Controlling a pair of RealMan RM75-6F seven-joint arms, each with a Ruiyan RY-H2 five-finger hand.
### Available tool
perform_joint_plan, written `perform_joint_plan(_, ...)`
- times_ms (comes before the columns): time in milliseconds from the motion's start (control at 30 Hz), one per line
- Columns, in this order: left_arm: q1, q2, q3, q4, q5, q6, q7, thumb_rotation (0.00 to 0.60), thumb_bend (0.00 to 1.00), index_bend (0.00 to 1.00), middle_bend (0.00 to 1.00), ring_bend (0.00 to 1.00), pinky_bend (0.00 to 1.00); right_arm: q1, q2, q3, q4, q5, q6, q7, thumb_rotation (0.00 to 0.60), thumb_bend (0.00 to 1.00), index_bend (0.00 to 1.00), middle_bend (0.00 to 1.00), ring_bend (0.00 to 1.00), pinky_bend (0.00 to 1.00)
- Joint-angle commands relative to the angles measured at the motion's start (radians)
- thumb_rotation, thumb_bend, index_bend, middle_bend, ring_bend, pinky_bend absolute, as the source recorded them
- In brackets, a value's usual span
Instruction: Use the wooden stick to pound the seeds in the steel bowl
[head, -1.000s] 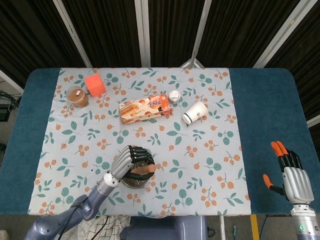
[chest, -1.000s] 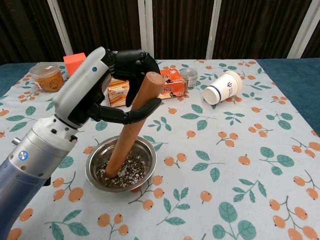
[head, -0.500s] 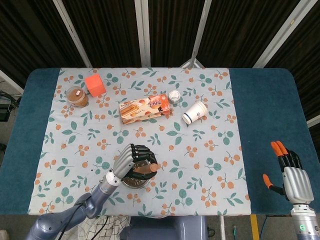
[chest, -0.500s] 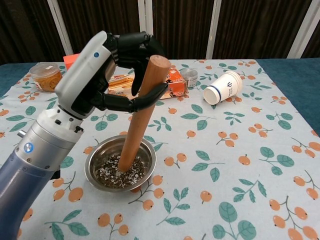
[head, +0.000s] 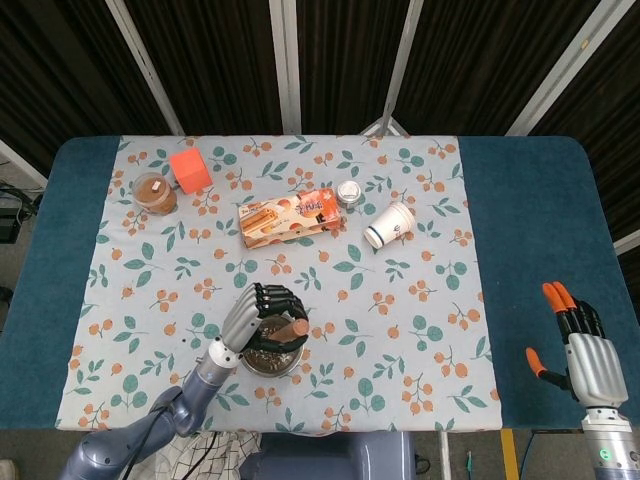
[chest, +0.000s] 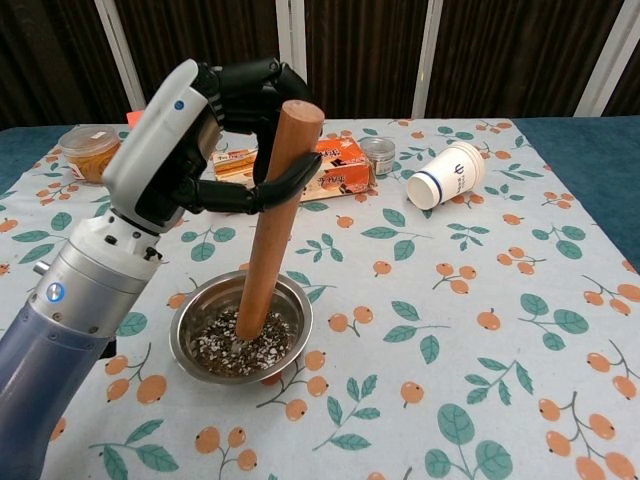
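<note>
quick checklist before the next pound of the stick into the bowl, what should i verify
1. Grip: the left hand holds the stick near its top, fingers wrapped round it: ok.
2. Stick tip inside the bowl, among the seeds: ok.
3. Stick angle: nearly upright, leaning slightly: ok.
4. Seeds contained: none seen on the cloth beside the bowl: ok.
5. Bowl steadied: nothing holds it; whether it will slide, cannot tell.
6. Right hand far off at the table's edge, holding nothing: ok.
</note>
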Motion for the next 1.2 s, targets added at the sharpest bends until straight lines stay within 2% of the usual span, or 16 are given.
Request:
perform_joint_plan(33, 0.011, -0.018, 0.011, 0.039, -0.007, -0.007, -0.025, 0.6, 0.8, 0.64, 0.77, 0.63, 0.73, 0.001, -0.002, 0.002, 0.0, 0.003, -0.002, -0.002, 0.6, 0.37, 0.0, 0.0, 0.0, 0.0)
perform_joint_plan(533, 0.031, -0.026, 0.04, 0.078, -0.018, 0.007, -0.058, 0.6, 0.8, 0.64, 0.77, 0.63, 0.73, 0.002, -0.006, 0.004, -0.004, 0.011, -0.003, -0.011, 0.6, 0.37, 0.0, 0.0, 0.0, 0.0)
perform_joint_plan(933, -0.005, -0.026, 0.031, 0.053, -0.01, 0.062, -0.04, 0.6, 0.8, 0.64, 0.77, 0.63, 0.73, 0.002, -0.007, 0.003, -0.003, 0.002, 0.001, -0.004, 0.6, 0.37, 0.0, 0.0, 0.0, 0.0)
perform_joint_plan(1200, -0.017, -0.026, 0.027, 0.03, -0.017, 0.049, -0.033, 0.6, 0.8, 0.64, 0.77, 0.63, 0.73, 0.003, -0.004, 0.004, 0.0, 0.005, -0.002, 0.001, 0.6, 0.37, 0.0, 0.0, 0.0, 0.0)
